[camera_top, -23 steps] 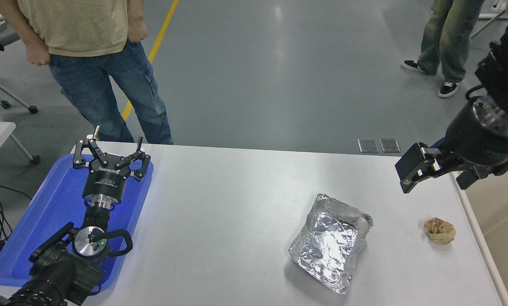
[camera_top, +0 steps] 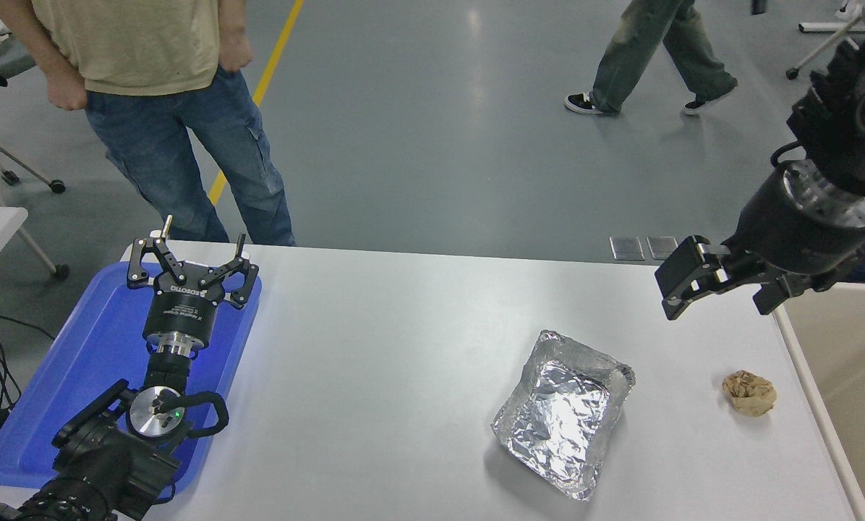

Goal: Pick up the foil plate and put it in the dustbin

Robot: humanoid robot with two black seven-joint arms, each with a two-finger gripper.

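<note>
While parked over the blue tray point(camera_top: 56, 383), left hand point(camera_top: 189, 255) spread wide, "ROBOTIQ" on its body.

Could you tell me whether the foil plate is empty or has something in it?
Empty: the foil plate sits open side up on the table, showing only crinkled foil inside; the paper ball lies apart, to its right.

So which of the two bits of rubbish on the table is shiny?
The foil plate, crinkled silver near the table's middle; the paper ball to its right is dull tan.
</note>
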